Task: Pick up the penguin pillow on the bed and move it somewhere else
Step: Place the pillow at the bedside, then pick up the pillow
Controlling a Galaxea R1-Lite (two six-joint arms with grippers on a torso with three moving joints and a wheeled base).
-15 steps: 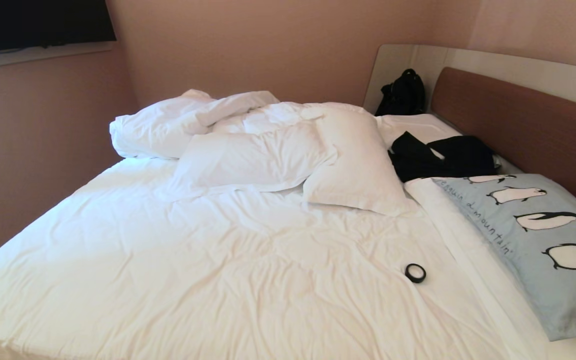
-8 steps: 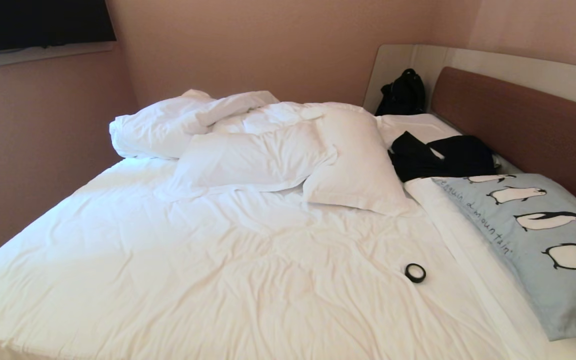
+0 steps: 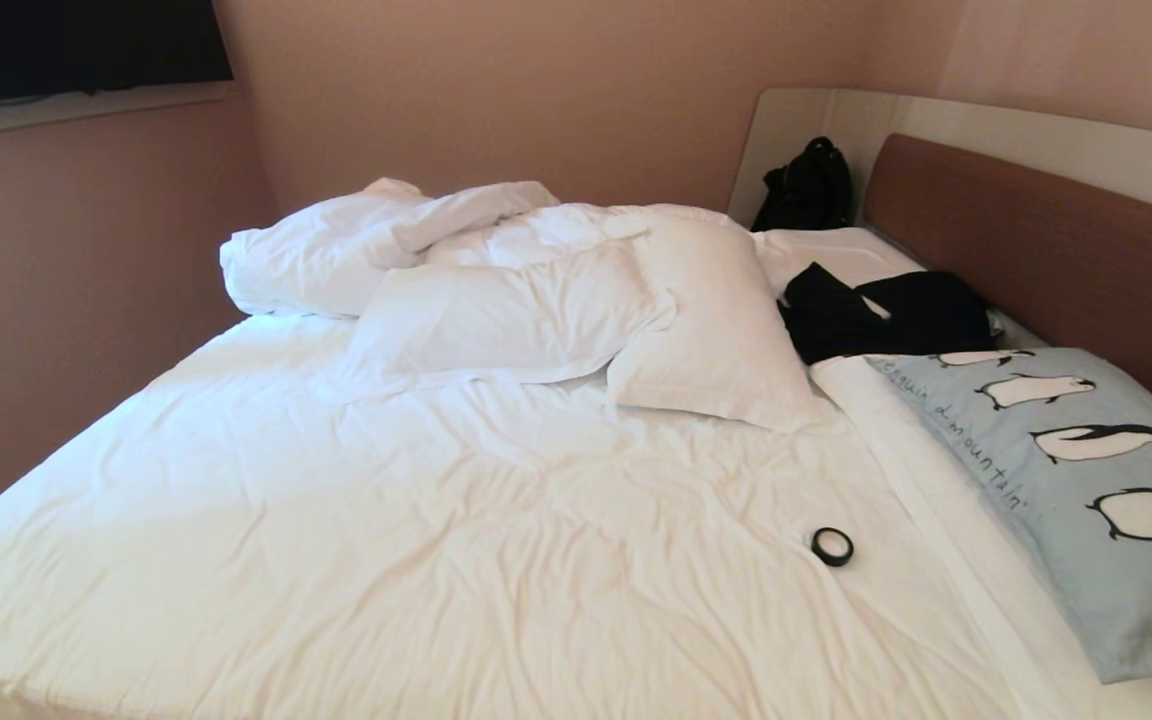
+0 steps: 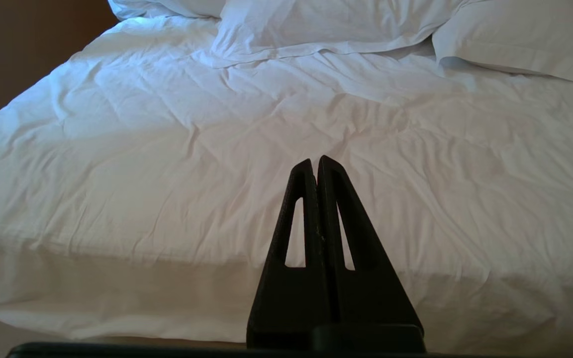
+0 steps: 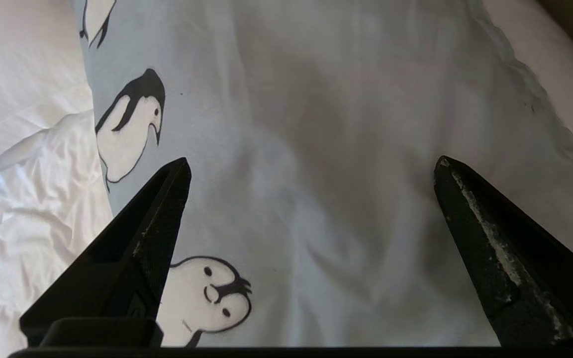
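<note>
Penguin pillow (image 3: 1066, 480) lies flat on the bed (image 3: 456, 520), on the robot's right, close against the brown headboard (image 3: 1036, 250). Its near end runs out of the head view at the lower right. Pale blue case, a row of penguins along the side away from the headboard, a line of dark script along the inner edge.

Right end effector (image 5: 311, 164) is above the pillow, seen only from its own wrist camera. Its two fingers stand wide apart with blue fabric filling the gap between them. Nothing is held. Whether the tips already touch the cloth cannot be told. Judgement: the wide spread suits a soft, bulky thing; the fingers would need to sink in and pinch a fold of case and stuffing.

Left end effector (image 4: 315, 164) is parked low at the edge of the bed, fingers pressed together, empty, pointing across the wrinkled duvet.

Other items: two plain white pillows (image 3: 576, 320) and a heap of bedding towards the far wall; dark clothing (image 3: 886, 310) just beyond the penguin pillow's far end; a black bag (image 3: 806, 190) in the corner; a small black ring (image 3: 832, 546) on the duvet near the pillow's inner edge. Judgement: the open middle of the duvet looks a likely place to set the pillow down.
</note>
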